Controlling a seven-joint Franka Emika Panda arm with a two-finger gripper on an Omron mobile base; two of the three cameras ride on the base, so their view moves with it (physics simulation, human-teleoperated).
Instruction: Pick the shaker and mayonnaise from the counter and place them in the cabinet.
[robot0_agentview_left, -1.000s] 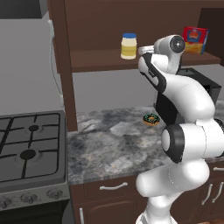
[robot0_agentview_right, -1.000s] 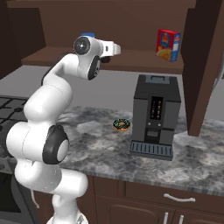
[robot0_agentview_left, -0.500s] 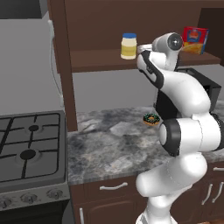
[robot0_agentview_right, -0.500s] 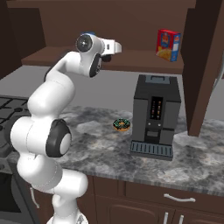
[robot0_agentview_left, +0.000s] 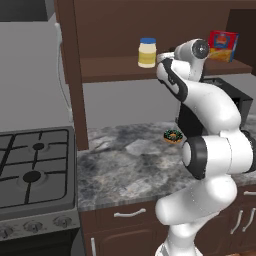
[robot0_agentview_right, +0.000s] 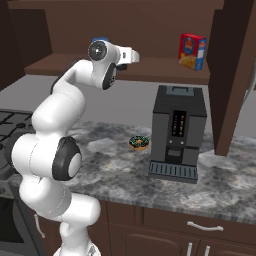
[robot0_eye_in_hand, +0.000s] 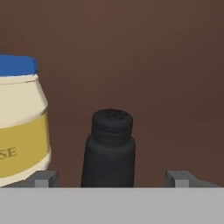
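The black shaker stands upright on the cabinet shelf between my two fingertips, which sit wide apart and do not touch it. My gripper is open. The mayonnaise, a cream jar with a blue lid, stands just left of the shaker in the hand view. From the left base, the mayonnaise rests on the dark wooden shelf of the cabinet, with my hand right beside it. The hand reaches over the shelf in the right base view.
A red-and-yellow box stands further right on the shelf. On the marble counter lie a sprinkled donut and a black coffee machine. The gas stove is at the left; a thick cabinet panel rises beside it.
The arm has shifted only slightly at the shelf. The mayonnaise has stayed in place.
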